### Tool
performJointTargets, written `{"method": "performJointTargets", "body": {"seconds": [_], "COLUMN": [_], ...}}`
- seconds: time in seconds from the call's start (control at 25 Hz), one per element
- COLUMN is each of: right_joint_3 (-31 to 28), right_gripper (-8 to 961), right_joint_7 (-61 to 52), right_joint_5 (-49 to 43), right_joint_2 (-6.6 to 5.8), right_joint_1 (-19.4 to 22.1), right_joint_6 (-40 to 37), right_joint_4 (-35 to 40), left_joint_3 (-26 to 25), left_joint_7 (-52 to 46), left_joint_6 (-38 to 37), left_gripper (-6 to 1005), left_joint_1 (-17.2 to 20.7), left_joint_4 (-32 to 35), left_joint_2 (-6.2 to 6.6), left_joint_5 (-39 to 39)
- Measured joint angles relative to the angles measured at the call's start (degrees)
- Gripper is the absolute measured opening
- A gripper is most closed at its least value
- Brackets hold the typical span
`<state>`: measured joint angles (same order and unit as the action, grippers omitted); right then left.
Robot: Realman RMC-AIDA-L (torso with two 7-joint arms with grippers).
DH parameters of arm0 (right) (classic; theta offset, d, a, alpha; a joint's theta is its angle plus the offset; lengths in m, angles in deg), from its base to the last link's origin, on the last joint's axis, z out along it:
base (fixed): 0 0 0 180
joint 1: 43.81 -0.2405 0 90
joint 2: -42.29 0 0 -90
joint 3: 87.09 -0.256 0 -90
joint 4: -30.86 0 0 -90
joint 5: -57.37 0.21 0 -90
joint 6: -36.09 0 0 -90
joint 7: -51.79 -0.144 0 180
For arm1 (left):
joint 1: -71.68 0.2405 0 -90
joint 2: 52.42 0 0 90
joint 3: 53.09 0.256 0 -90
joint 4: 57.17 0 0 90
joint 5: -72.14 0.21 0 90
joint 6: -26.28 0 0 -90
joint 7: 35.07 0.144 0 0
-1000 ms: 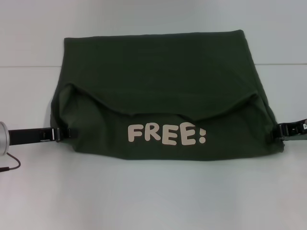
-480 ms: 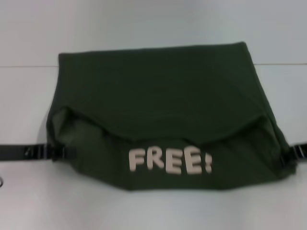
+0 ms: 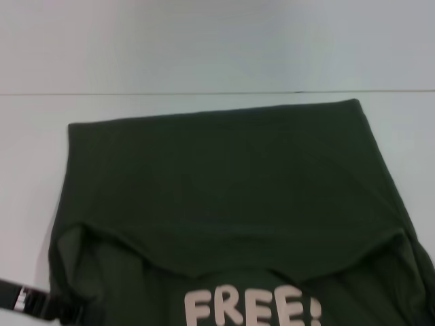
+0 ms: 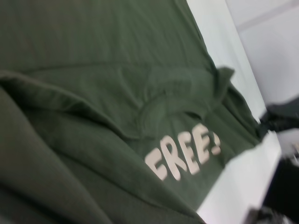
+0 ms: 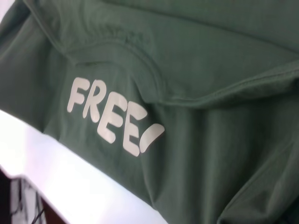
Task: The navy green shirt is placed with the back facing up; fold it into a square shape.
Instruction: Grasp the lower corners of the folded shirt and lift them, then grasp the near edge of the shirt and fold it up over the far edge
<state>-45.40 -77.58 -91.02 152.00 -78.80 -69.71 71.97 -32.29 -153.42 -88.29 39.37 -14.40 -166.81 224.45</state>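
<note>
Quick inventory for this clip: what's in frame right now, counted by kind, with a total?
Shirts: 1, the navy green shirt, partly folded, cream FREE! lettering showing.
Claws: 2, left claw at the shirt's left edge; right claw seen only from the left wrist.
Tables: 1, white table.
Total: 4.

surface: white table (image 3: pixel 204 41) | on it: navy green shirt (image 3: pixel 224 176)

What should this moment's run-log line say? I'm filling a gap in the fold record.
stage: mid-fold | navy green shirt: partly folded, FREE! lettering showing at near edge | left gripper: at shirt's near-left corner | right gripper: out of head view | table: white
</note>
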Motion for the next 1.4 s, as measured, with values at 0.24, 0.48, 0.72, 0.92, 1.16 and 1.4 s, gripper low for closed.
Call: {"method": "performJointTargets", "body": {"seconds": [0.24,0.48,0.72,0.92,1.16,1.4], "right_joint_3": [0.4,-0.18,-7.26,-17.07,-21.91,-21.98], "right_gripper": [45,46,46,46,46,46], "right_joint_7": [3.07,4.05,5.19,5.19,6.22,11.6], "right_joint_5": [-3.3,-4.41,1.77,8.92,16.73,24.42], "right_joint_2": [0.98,2.15,1.2,-1.57,-1.62,3.44], "right_joint_1": [0.94,0.98,1.11,1.53,2.02,1.69], "right_joint_6": [-1.08,-0.76,-1.65,-0.61,9.66,21.91], "right_joint_4": [-1.09,-1.6,-1.82,-5.32,-10.08,-11.62], "left_joint_3": [2.93,2.5,-4.22,-12.88,-19.5,-19.55], "left_joint_7": [1.8,3.35,3.52,2.0,0.28,3.08], "left_joint_6": [-2.64,-2.53,-2.58,-1.18,7.79,19.72], "left_gripper": [65,69,73,76,79,83], "left_joint_1": [0.42,0.82,0.29,-0.2,0.81,2.36], "left_joint_4": [0.56,0.47,0.11,-0.17,-2.86,-7.84], "left_joint_2": [-0.47,-0.82,0.24,1.24,1.69,-0.05], "left_joint_5": [3.52,2.83,-3.39,-8.5,-15.73,-25.28]}}
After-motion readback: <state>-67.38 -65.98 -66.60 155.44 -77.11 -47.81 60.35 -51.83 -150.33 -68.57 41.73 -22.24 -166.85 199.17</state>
